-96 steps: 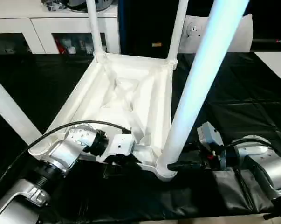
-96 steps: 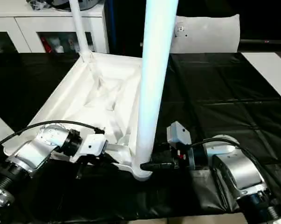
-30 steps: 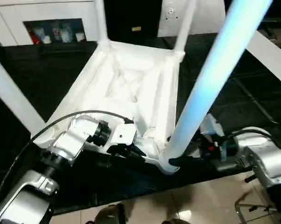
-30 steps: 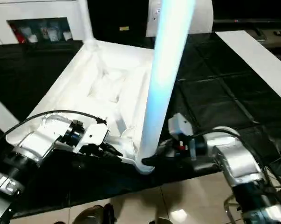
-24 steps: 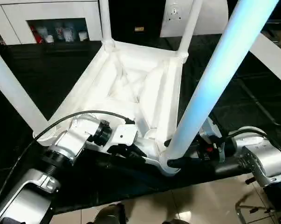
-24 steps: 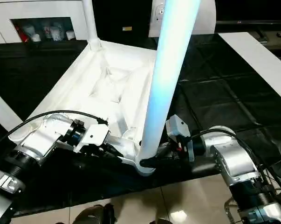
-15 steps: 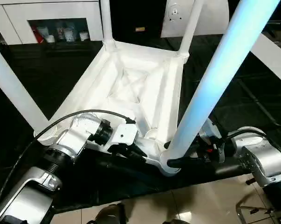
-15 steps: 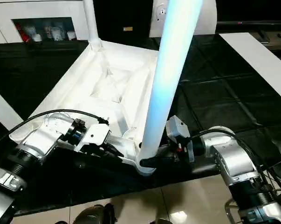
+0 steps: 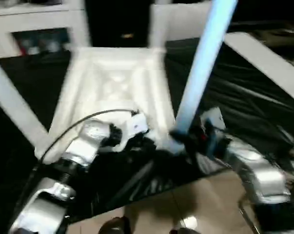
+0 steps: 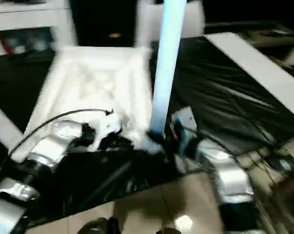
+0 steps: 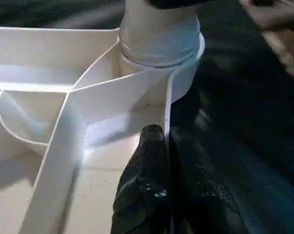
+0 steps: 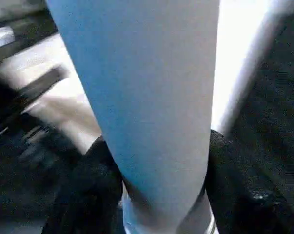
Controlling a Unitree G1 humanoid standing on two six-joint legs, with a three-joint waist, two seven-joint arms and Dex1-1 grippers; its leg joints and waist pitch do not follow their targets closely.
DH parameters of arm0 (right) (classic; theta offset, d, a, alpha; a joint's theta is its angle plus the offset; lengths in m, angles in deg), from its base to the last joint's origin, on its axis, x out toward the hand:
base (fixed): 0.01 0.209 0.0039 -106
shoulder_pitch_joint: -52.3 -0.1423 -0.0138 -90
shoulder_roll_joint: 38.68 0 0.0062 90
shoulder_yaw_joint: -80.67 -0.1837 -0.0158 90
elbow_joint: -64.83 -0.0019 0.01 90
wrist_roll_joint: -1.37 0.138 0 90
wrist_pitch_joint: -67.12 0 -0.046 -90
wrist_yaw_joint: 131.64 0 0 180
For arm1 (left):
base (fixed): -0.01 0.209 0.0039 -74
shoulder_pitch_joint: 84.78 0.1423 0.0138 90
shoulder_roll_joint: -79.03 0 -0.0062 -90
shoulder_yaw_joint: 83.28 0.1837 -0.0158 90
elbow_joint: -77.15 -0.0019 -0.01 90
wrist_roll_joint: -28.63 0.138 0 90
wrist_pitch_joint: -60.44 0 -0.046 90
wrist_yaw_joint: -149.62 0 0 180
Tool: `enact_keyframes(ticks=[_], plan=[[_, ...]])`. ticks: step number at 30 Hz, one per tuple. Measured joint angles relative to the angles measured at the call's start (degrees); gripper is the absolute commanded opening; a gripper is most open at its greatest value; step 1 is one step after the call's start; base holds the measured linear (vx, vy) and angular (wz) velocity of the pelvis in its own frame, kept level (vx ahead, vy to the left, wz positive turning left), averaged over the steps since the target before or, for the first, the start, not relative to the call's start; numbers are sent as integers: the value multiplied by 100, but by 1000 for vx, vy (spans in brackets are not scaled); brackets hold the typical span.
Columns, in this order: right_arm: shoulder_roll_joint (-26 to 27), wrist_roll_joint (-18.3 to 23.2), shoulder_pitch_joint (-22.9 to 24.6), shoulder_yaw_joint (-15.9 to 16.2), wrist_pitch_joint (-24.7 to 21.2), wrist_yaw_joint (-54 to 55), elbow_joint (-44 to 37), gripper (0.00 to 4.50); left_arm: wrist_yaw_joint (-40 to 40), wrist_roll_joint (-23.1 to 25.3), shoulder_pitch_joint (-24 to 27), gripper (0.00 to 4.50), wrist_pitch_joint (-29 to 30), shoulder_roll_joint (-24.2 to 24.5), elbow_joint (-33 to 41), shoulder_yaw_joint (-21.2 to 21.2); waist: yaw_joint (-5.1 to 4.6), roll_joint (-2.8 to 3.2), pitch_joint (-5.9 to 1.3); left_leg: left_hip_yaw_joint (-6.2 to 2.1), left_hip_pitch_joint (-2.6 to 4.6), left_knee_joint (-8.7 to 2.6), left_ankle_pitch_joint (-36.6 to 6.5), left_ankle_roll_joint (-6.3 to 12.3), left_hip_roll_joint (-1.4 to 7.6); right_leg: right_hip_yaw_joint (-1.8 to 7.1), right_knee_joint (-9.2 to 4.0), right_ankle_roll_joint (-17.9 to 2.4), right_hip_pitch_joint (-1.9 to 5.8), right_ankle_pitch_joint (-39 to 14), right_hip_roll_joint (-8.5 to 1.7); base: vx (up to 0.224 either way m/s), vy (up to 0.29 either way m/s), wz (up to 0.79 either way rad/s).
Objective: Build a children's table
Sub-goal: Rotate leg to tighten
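The children's table lies upside down: its white ribbed tabletop (image 9: 112, 83) rests on the black cover. One white leg (image 9: 205, 63) rises from the near right corner socket (image 11: 159, 46). Another leg (image 9: 12, 105) slants up at the left. My left gripper (image 11: 167, 146) is shut on the tabletop's rim wall just beside that socket, one black finger (image 11: 147, 185) on each side. My right gripper (image 12: 161, 195) clasps the base of the near leg (image 12: 147, 97), its fingers (image 12: 88, 195) pressed against both sides.
The black-covered work table (image 9: 264, 102) ends just in front of the held corner, with shiny floor (image 9: 186, 214) below. A white cabinet (image 9: 34, 24) stands at the back left. A white strip (image 9: 264, 58) lies across the table at the right.
The whole picture has swung and blurred, so the camera moved. Both grippers stay at the same near corner of the tabletop, the right one still at the leg's base.
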Motion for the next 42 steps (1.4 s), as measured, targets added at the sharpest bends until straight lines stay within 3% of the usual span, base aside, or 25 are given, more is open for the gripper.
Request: enact_keyframes(ticks=[1,2,3,4,5,6,7,8,9,10,11,12,13,14,15,16,17,19,20,21,23,27,29,36,42], plan=[[82,-39,-83,-30,-34,223,64,201,-186,20,-10,0,83,-92,-3,-21,-17,-29,11,-4,1,28,-71,-106,-28,13,-26,11,-50,2,-52,-57,27,1],[241,-110,-181,-78,-71,508,158,201,-396,64,-14,0,174,-204,-25,-54,-11,-62,40,-81,-3,222,-222,-317,-63,-19,-44,90,-42,54,-130,-27,58,-28],[358,-199,-299,-88,-129,818,240,201,-585,74,-10,0,304,-330,-44,-100,25,20,78,-368,-7,462,-232,-402,-78,-172,-50,201,41,169,-187,25,140,-60],[470,-273,-342,-134,-131,1050,258,201,-713,102,-13,0,423,-436,-8,-136,0,154,122,-417,-10,559,-123,-332,4,-386,-54,205,111,198,-232,25,140,-60],[576,-327,-361,-160,-128,1221,267,201,-804,104,-2,0,519,-477,41,-157,-68,278,156,-486,-24,558,-148,-195,2,-486,-51,179,208,150,-195,29,146,-37],[673,-358,-349,-181,-117,1371,247,201,-849,121,-21,0,596,-484,83,-150,-125,276,188,-469,-32,374,-157,-181,-59,-501,230,-13,235,-100,-173,-10,40,46],[662,-370,-290,-268,-105,1389,168,201,-945,151,-55,0,605,-561,98,-126,-68,133,177,-284,-14,130,-149,-194,-93,-468,444,-133,249,-128,-138,-10,40,46],[676,-380,-331,-273,-113,1390,177,201,-982,222,-51,0,603,-562,151,-129,-10,-147,61,-78,14,-124,-135,-310,-153,-318,344,-278,282,-199,-88,69,-135,45],[663,-384,-414,-273,-90,1388,174,235,-1002,239,-54,0,563,-554,225,-158,22,-183,23,-104,-122,-20,-211,-640,-231,-182,160,14,218,-105,-99,101,-85,-22],[665,-384,-392,-273,-57,1388,158,255,-997,216,-14,0,531,-555,244,-166,80,-90,32,-301,-144,186,-184,-598,-223,-189,111,131,299,87,-77,101,-85,-22],[670,-380,-339,-269,-32,1372,139,255,-978,188,67,0,501,-559,285,-162,117,9,49,-510,-117,403,-116,-522,-108,-272,131,212,341,158,-45,69,88,-47],[691,-367,-307,-270,37,1363,126,255,-957,176,87,0,503,-560,332,-141,78,245,37,-580,-90,559,-125,-295,9,-457,120,219,430,140,-7,11,87,-32],[703,-350,-296,-260,75,1349,122,272,-925,177,101,0,501,-510,387,-132,5,253,53,-596,-76,526,-153,-218,10,-362,166,136,406,97,71,11,87,-32],[698,-318,-274,-245,100,1296,101,289,-869,176,104,0,499,-450,433,-128,-30,204,49,-604,-69,443,-157,-212,-34,-234,176,38,351,50,132,0,0,0],[659,-282,-208,-228,144,1203,36,297,-818,176,128,0,463,-423,462,-127,-59,140,49,-599,-40,318,-148,-228,-115,-123,157,10,319,76,128,31,-53,24],[611,-246,-141,-218,189,1099,-28,306,-790,167,161,0,396,-403,487,-131,-43,130,49,-540,-23,242,-147,-227,-121,-69,127,134,308,117,110,31,-53,24],[548,-209,-94,-203,231,983,-92,306,-743,146,172,0,310,-360,501,-130,10,119,42,-470,-27,175,-141,-216,-107,-49,105,176,281,137,96,52,-82,9],[327,-107,19,-182,302,643,-208,335,-610,106,173,0,193,-269,562,-117,70,147,18,-330,-66,101,62,10,19,-97,127,224,239,176,119,62,-82,-2],[250,-75,93,-178,320,522,-230,335,-559,106,175,0,151,-238,580,-84,74,164,7,-282,-80,114,156,35,90,-141,139,219,234,172,132,45,-62,7],[144,-39,157,-171,342,358,-262,346,-482,101,177,0,68,-186,605,-80,69,164,6,-278,-110,106,157,35,102,-153,130,215,213,170,137,0,0,0],[-107,14,237,-144,436,19,-304,364,-358,78,184,0,-87,-57,607,-83,41,166,5,-267,-152,115,157,37,107,-155,145,193,167,158,134,0,0,0],[-736,201,450,-36,574,-852,-330,388,-65,7,229,0,-399,191,570,-81,24,157,10,-244,-162,146,154,47,112,-152,178,152,153,135,125,0,0,0],[-962,273,469,-20,580,-1214,-330,424,178,-50,241,0,-617,315,497,-79,39,156,11,-209,-159,150,154,46,130,-152,179,149,154,137,124,0,0,0],[-1698,566,356,34,723,-2449,-271,431,1215,-345,271,0,-1177,636,364,48,112,146,16,-98,-163,168,165,65,162,-149,174,118,155,158,94,0,0,0],[-1964,697,164,278,962,-3345,-73,414,1902,-447,184,0,-1551,808,188,197,208,122,11,-91,-180,200,164,89,164,-150,181,105,152,170,90,0,0,0]])
